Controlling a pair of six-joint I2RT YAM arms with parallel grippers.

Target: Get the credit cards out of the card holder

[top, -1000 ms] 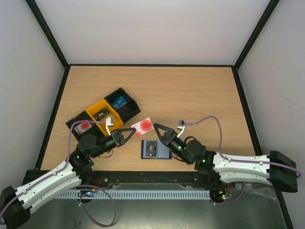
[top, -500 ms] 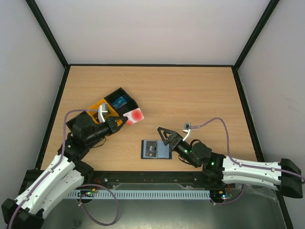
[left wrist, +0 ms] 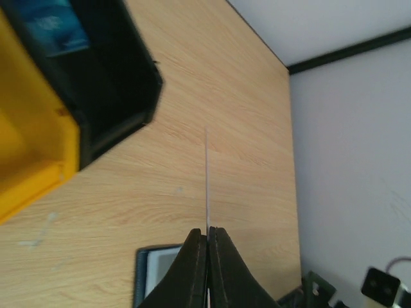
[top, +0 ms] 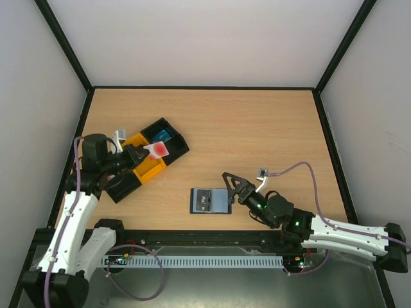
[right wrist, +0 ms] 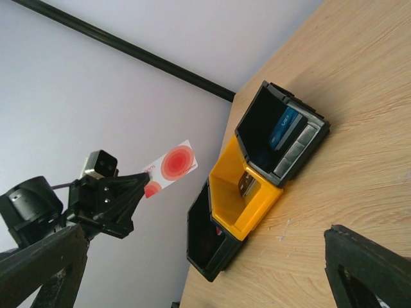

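Over yellow tray (top: 153, 168), left gripper (top: 144, 153): jaws pinched flat on the white card (top: 156, 149), gripped by one short end; the card is a thin edge-on line in the left wrist view.
White card: red round mark facing up, in the air above the seam between the yellow tray and the far black tray (top: 176, 144); appears to touch neither.
Change: a second ago this card hung beside the holder, between both grippers; it has since been carried left to the trays. The holder has not shifted.
Meaning for task: this card is out; releasing it into a tray looks like the step in hand.
Left arm pose: links reach up along the left edge of the table (top: 257, 128), wrist bent, fingers pointing right.
Blue card (top: 161, 135): lying in the far black tray.
Dark item (right wrist: 245, 183): in the yellow tray, probably the dark card; too small to be sure.
Holder (top: 210, 201): open flat near the front edge, well apart from the trays; left panel dark and patterned, where a dark card remains inside.
Right gripper (top: 232, 185): jaws spread wide, empty, just beside the holder's right edge; it has drawn back rightward.
Right arm pose: low, stretched along the front edge.
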